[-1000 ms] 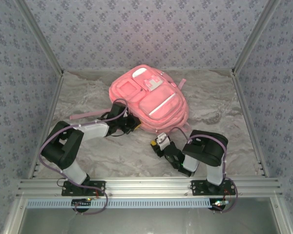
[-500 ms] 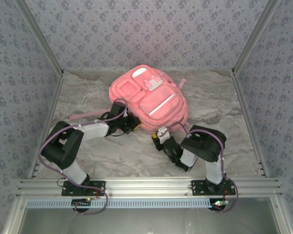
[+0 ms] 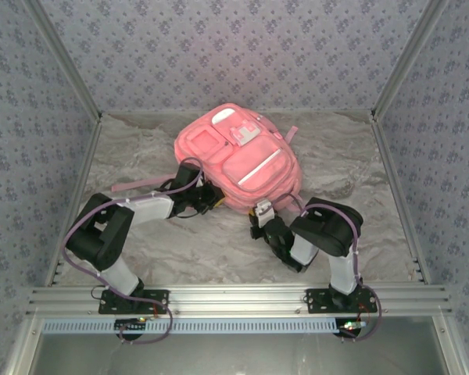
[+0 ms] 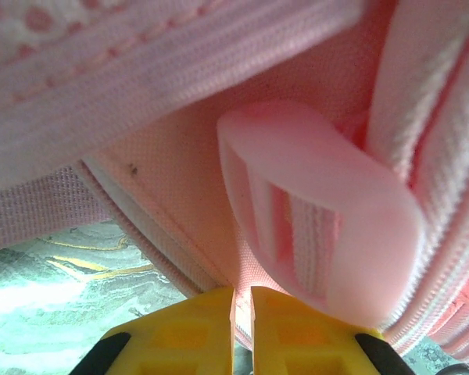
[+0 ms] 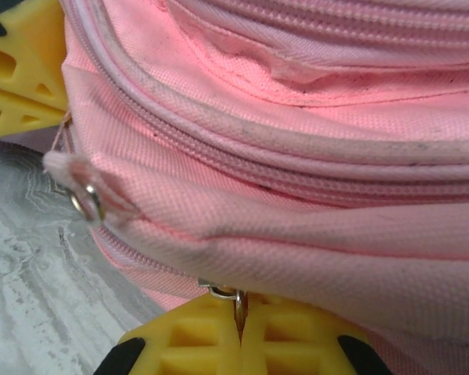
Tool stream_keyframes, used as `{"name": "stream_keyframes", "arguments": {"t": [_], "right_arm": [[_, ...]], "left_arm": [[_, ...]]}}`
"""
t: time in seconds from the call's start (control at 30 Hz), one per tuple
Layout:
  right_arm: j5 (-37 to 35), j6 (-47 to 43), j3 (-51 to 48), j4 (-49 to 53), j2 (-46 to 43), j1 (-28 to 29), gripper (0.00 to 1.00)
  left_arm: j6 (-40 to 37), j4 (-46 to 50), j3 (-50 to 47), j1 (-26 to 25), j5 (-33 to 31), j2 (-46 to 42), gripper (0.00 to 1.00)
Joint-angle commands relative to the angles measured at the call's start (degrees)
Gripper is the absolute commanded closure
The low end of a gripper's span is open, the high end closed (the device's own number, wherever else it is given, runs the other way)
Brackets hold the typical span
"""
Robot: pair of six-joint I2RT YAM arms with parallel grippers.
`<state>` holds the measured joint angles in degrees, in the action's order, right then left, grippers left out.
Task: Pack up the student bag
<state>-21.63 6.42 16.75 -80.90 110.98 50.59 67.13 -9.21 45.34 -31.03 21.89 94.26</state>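
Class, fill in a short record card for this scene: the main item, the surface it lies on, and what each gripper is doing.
Item: student bag, pink, front pockets facing up
Surface: marbled table
Left: left gripper slightly open, at the bag's edge, next to a pink strap buckle
Right: right gripper shut on a metal zipper pull at the bag's near edge
Loose part: pink strap lying on the table, left of the bag

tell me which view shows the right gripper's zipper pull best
Right wrist view: the zipper pull sits close up, pinched in the shut right gripper at the student bag's seam. Top view: too small to tell. Left wrist view faces a strap buckle.
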Motion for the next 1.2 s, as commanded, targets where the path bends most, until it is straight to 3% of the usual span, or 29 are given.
{"name": "stream_keyframes", "arguments": {"t": [0.0,0.47,0.6,0.77,0.97,1.17], "right_arm": [[0.45,-0.33,-1.95,0.31,-1.08,-0.4,1.0],[-5.14,-4.88,-6.02,0.26,-4.12,-0.53,1.0],[-3.82,-5.8,-6.47,0.18,-6.02,-0.5,1.0],[1.7,-6.47,-5.69,2.64,-9.27,2.19,1.0],[2.35,-10.51,-1.89,10.24,-12.98,8.28,1.0],[3.04,-9.75,2.74,13.92,-12.27,10.49,1.0]], "left_arm": [[-0.19,-1.2,0.09,0.69,0.09,0.1,0.88],[-1.65,1.11,-0.08,3.44,-1.39,-0.58,0.88],[-1.8,2.14,-0.25,3.62,-1.75,-1.92,0.88],[-1.48,4.66,-2.06,3.93,-2.98,-6.73,0.77],[0.06,6.68,-6.36,4.34,-2.95,-14.39,0.59],[2.57,8.07,-6.52,3.25,-1.35,-17.7,0.52]]}}
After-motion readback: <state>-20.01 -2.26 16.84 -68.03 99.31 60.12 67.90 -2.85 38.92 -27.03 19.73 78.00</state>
